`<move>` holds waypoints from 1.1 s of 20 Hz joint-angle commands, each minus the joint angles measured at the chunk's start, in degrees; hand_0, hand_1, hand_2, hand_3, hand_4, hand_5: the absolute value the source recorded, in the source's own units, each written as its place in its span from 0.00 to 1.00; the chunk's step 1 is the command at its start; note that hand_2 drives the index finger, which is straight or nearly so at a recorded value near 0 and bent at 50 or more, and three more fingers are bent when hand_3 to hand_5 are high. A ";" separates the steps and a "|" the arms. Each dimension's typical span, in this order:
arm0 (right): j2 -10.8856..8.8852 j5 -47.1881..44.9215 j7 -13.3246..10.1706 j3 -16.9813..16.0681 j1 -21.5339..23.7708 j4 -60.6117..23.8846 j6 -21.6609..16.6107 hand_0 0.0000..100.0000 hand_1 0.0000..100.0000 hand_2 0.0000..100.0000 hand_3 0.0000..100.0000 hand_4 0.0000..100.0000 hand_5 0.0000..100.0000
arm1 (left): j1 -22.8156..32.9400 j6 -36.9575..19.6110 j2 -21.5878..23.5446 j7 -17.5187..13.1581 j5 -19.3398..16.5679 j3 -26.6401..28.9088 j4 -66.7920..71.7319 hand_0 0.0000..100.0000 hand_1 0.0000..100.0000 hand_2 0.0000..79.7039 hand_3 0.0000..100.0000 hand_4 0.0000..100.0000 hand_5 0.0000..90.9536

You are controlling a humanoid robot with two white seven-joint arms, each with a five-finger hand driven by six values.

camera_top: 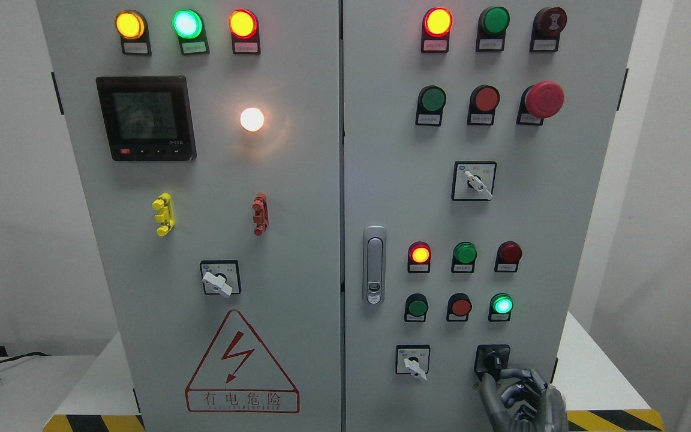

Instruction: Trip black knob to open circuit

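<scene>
right hand [522,399] sits lowest in view, fingers curled, with a fingertip touching the black knob [492,360] at the cabinet's [381,120] lower right; whether it truly pinches the knob i cannot tell. judging by this, contact is made but the turn looks left to do. no containers show.

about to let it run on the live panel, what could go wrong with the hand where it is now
1. The right hand sits just below the black rotary knob, its fingers only at the knob's lower edge; a weak hold may slip rather than turn it.
2. The white-handled selector switch sits close to the left on the grey cabinet door; a sideways drift could bump it.
3. The hand partly hides the knob, so its position is hard to confirm.
</scene>
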 commanded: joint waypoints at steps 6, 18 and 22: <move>-0.01 3.61 -0.09 1.43 0.11 2.75 -1.93 0.34 0.77 0.51 0.80 0.81 0.92 | 0.00 0.03 0.03 -0.01 -1.76 0.00 -0.03 0.12 0.39 0.00 0.00 0.00 0.00; -0.01 4.58 -0.44 0.55 0.11 2.93 -2.01 0.31 0.77 0.48 0.79 0.80 0.92 | 0.00 0.03 0.03 -0.01 -1.76 0.00 -0.03 0.12 0.39 0.00 0.00 0.00 0.00; -0.09 4.49 -0.44 0.55 0.20 2.84 -2.01 0.31 0.77 0.47 0.78 0.80 0.92 | 0.00 0.03 -0.06 -0.01 -1.76 0.00 0.05 0.12 0.39 0.00 0.00 0.00 0.00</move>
